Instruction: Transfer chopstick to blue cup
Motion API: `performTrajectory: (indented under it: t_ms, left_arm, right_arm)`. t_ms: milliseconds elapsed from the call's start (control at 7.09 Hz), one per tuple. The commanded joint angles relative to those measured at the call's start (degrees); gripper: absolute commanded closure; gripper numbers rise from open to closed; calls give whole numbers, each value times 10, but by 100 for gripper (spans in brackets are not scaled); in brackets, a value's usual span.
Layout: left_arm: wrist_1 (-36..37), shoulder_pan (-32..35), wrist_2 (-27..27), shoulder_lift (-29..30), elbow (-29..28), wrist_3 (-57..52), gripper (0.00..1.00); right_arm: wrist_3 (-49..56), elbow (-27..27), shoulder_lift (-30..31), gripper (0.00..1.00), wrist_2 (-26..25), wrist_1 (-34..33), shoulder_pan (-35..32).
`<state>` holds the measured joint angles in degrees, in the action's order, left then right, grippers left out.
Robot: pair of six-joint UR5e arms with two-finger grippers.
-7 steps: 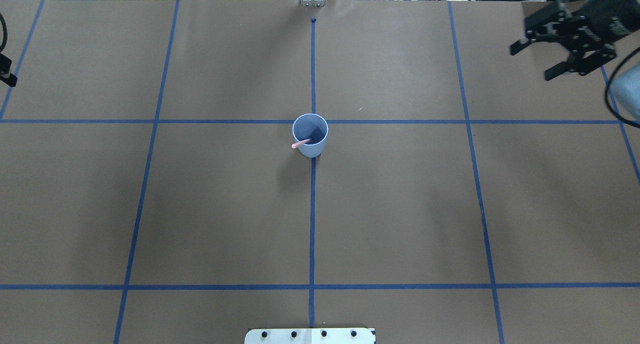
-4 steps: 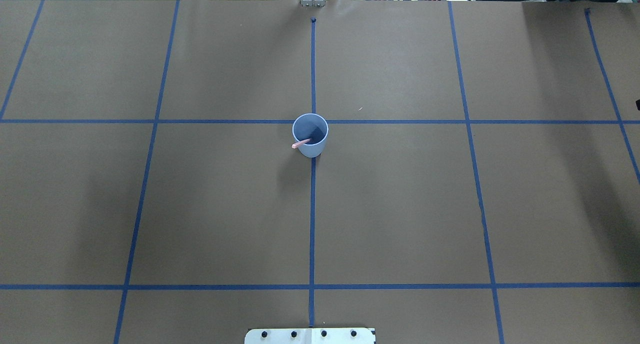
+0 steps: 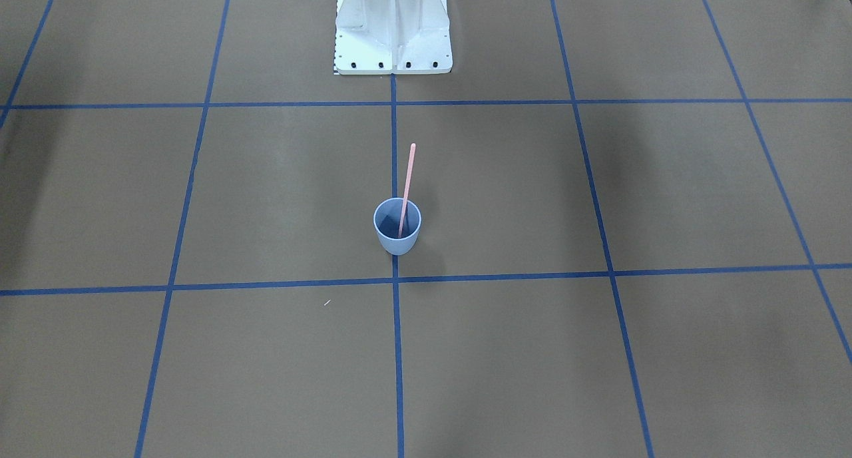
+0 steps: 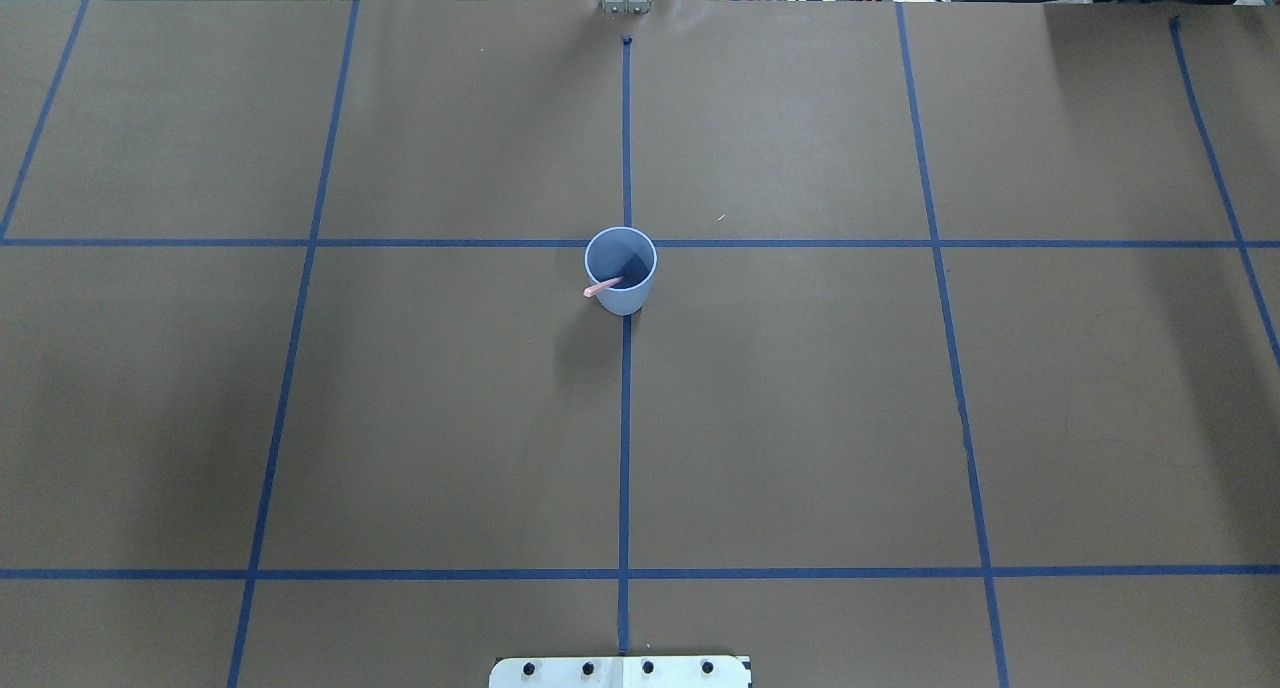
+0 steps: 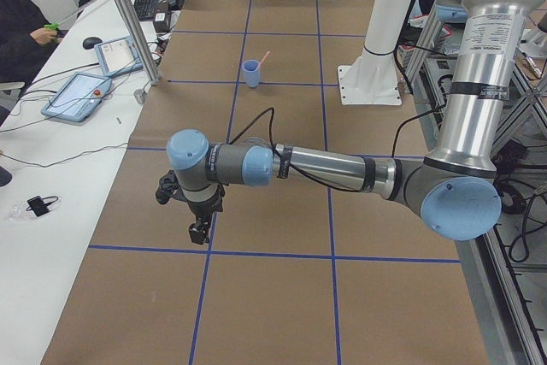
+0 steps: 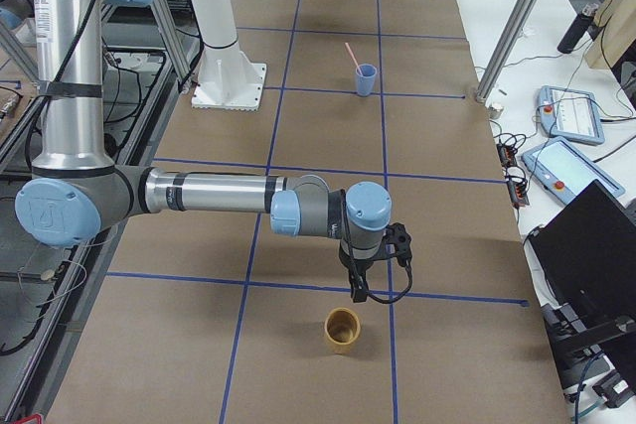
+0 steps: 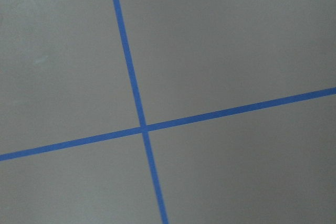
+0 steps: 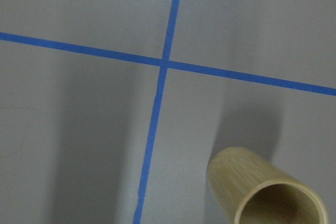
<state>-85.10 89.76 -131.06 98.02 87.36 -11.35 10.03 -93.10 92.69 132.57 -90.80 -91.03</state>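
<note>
Though seated tip-down inside cup (image 3: 397, 235), treat chopstick (image 3: 406, 185) as only loosely lodged: leaning on the cup rim on the robot-base side, protruding far above it, held by nothing. Judge transfer as done. Locate left gripper (image 5: 198, 232) well apart from cup, low over bare paper toward the table end on the robot's left, touching nothing; fingers spread wide. Locate right gripper (image 6: 358, 290) just as far from cup toward the opposite table end, hanging near a bamboo tube (image 6: 343, 329); again fingers spread wide, and clear of the tube. Regard cup as light and top-loaded: expect tipping under any knock to the protruding end, or under a jolt to the table. Expect sliding of chopstick round the rim under vibration, possibly shifting the load enough to topple cup. Keep any arm path high or wide of cup; avoid sweeping a forearm or cable across the space above the rim. Lift right gripper straight up before moving toward cup, to avoid knocking the tube over and rolling it cupward.
</note>
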Motion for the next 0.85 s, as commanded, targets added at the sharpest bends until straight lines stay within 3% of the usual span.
performTrajectory:
  t_ms: [0,282,705]
  left_arm:
    - [-2,17,1,-5,-37,-4,2]
    - [-14,17,0,-20,-36,43,2]
    - [-26,17,0,-26,-34,49,2]
  right_arm:
    - [16,-22,7,0,-6,-35,-27]
    - [17,-81,0,0,-66,-137,-27]
    - [15,-72,5,0,-59,-134,-27]
